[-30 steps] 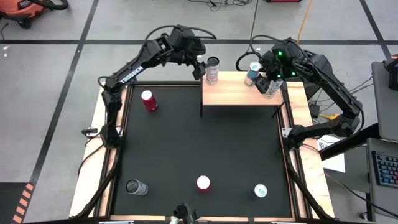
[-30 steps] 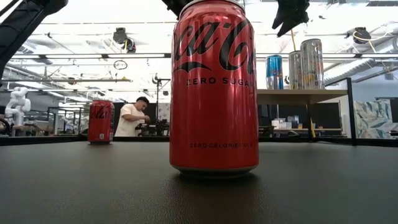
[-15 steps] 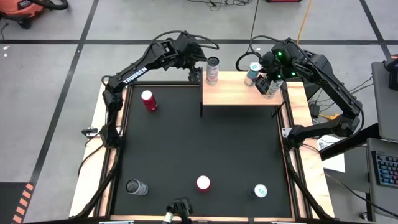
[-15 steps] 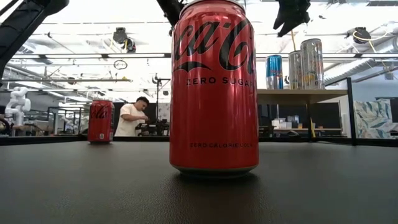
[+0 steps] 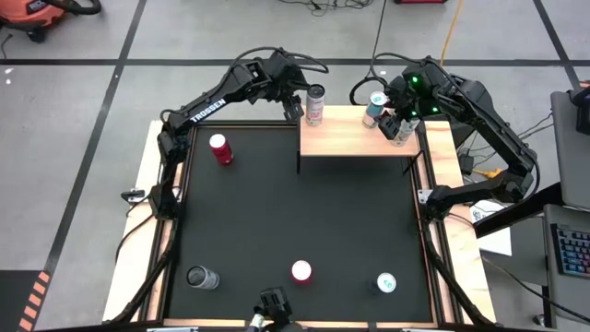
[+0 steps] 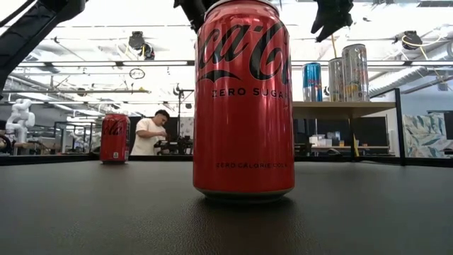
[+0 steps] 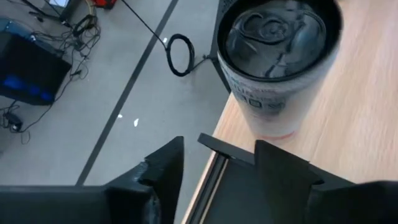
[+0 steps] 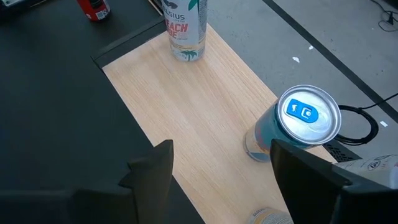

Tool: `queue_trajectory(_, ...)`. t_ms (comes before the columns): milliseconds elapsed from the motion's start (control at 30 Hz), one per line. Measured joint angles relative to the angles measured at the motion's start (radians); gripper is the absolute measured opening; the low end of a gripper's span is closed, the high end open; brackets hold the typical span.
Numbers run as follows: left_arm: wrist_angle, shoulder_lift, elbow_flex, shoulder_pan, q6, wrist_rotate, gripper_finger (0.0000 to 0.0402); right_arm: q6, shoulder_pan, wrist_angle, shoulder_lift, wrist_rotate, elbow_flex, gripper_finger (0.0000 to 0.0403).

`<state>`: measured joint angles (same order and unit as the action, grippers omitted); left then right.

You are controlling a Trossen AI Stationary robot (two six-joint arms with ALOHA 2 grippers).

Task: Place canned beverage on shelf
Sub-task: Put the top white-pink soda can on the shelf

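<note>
- We see the black bench (image 5: 295,221) with the pale-wood shelf (image 5: 355,138) raised on black supports at its far edge, toward the right
- The left arm reaches to the shelf's left end; its left tool (image 5: 295,104) sits just beside the white and pink can (image 5: 315,104) and apart from it; in the left wrist view its two fingers (image 7: 165,171) stand parted with nothing between them, the can (image 7: 277,59) upright on the shelf's corner ahead
- The right arm hangs over the shelf's right end; the right tool (image 5: 398,123) is parted and holds nothing; a blue-topped can (image 8: 298,127) stands on the shelf beside it
- On the bench stand a red can (image 5: 219,148) at far left; a second red can (image 5: 301,271), a silver can (image 5: 203,277) and a blue can (image 5: 386,282) along the near edge
</note>
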<state>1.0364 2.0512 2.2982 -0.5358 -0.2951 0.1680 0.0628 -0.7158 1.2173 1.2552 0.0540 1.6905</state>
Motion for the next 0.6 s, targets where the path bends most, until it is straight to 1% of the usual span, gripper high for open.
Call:
queue_trajectory(100,-0.02,0.003,0.0,-0.001,0.01,0.001,0.0168,0.001,0.0,0.0,0.0,0.0,0.0,0.0251)
queue_trajectory(233,-0.05,0.012,0.0,-0.002,0.01,0.002,0.0155,0.001,0.0,0.0,0.0,0.0,0.0,0.0251)
queue_trajectory(600,-0.1,0.044,0.0,-0.001,0.028,-0.008,0.0152,0.003,0.0,-0.001,0.0,0.0,0.0,0.0251)
